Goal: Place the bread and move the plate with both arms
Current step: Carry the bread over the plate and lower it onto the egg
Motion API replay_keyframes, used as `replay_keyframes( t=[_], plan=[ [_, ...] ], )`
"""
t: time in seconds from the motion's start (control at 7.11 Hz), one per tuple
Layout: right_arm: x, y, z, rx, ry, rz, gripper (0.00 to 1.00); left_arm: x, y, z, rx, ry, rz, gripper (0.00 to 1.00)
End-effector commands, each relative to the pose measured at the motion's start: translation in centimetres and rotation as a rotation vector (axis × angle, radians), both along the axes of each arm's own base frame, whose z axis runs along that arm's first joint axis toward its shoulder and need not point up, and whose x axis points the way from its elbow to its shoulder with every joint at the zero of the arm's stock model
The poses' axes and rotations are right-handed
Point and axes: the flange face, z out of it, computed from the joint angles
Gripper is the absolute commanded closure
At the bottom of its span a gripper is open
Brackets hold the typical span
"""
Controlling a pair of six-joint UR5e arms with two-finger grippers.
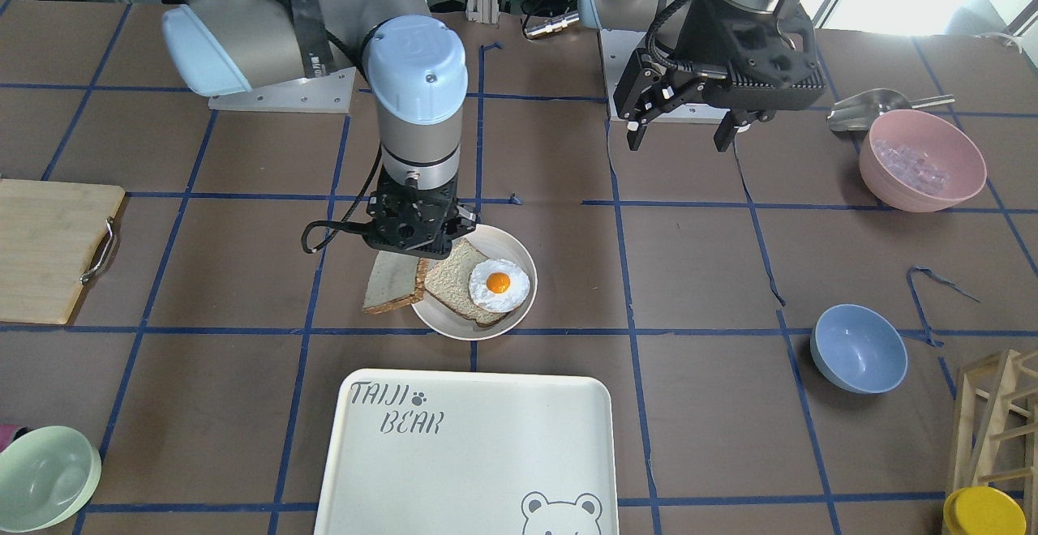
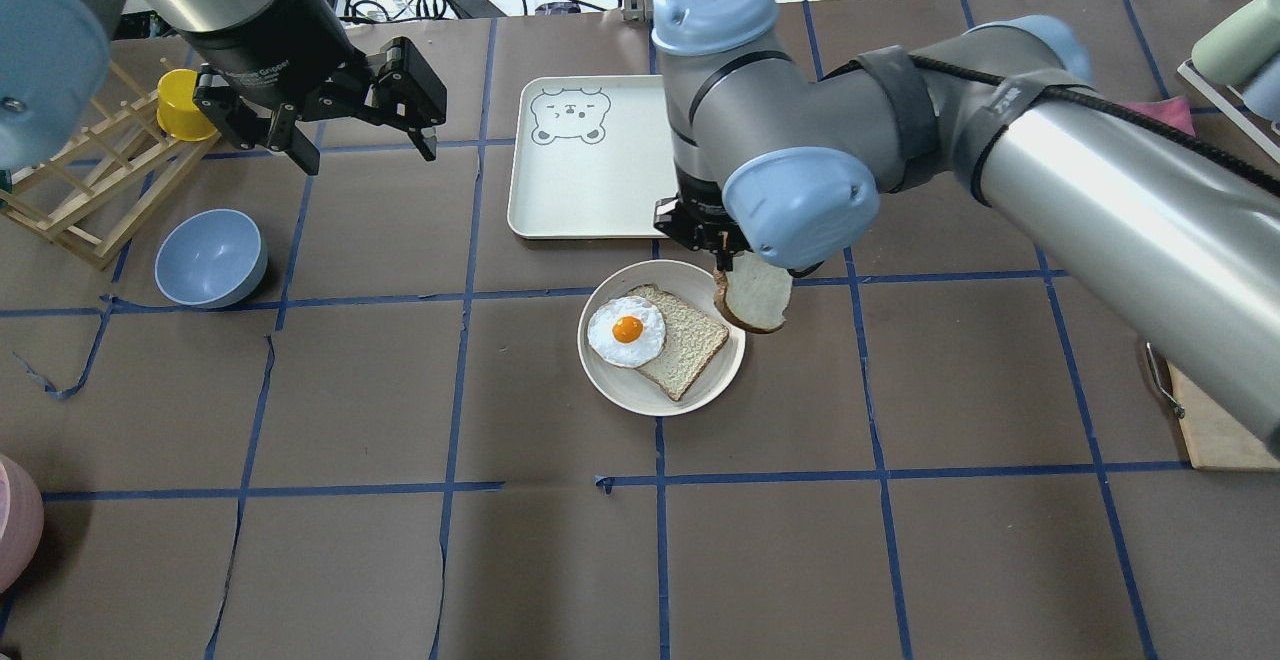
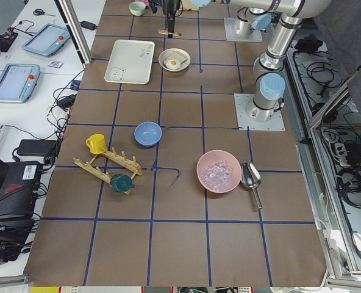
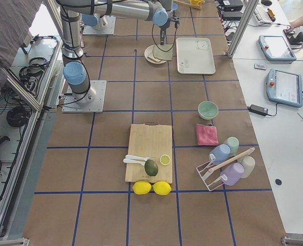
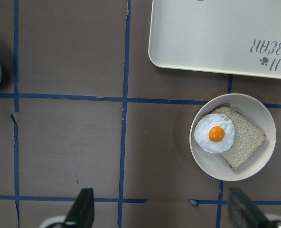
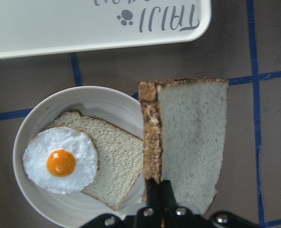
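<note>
My right gripper (image 1: 413, 245) is shut on the bread (image 1: 392, 282), a slice with a dark brown crust. It hangs edge-down just above the table at the plate's rim, on my right side, and also shows in the overhead view (image 2: 757, 292) and the right wrist view (image 6: 190, 142). The cream plate (image 1: 442, 320) holds a paler slice (image 1: 454, 288) with a fried egg (image 1: 499, 284) on it. My left gripper (image 1: 683, 134) is open and empty, high above the table and far from the plate (image 5: 259, 116).
The white "TAIJI BEAR" tray (image 1: 470, 454) lies just beyond the plate. A blue bowl (image 1: 858, 348), a pink bowl (image 1: 922, 160) with a metal scoop (image 1: 872, 107), a green bowl (image 1: 45, 478) and a wooden cutting board (image 1: 49, 247) stand around.
</note>
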Motion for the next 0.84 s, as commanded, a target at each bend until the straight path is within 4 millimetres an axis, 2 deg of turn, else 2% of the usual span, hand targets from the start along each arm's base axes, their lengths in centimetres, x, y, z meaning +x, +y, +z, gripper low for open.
replay_keyframes(
  t=[0.0, 0.28, 0.7],
  plan=[
    [4.5, 2.2, -1.6, -0.004, -0.028, -0.012, 1.0, 0.0, -0.1, -0.1, 0.001, 0.0, 0.0, 0.0],
    [7.0, 3.2, -3.9, -0.018, -0.036, -0.015, 1.0, 0.0, 0.0, 0.0, 0.001, 0.0, 0.0, 0.0],
    [6.8, 3.9, -5.9, 0.002, -0.034, 0.026, 1.0, 0.0, 0.0, -0.1, 0.002, -0.002, 0.0, 0.0]
  ],
)
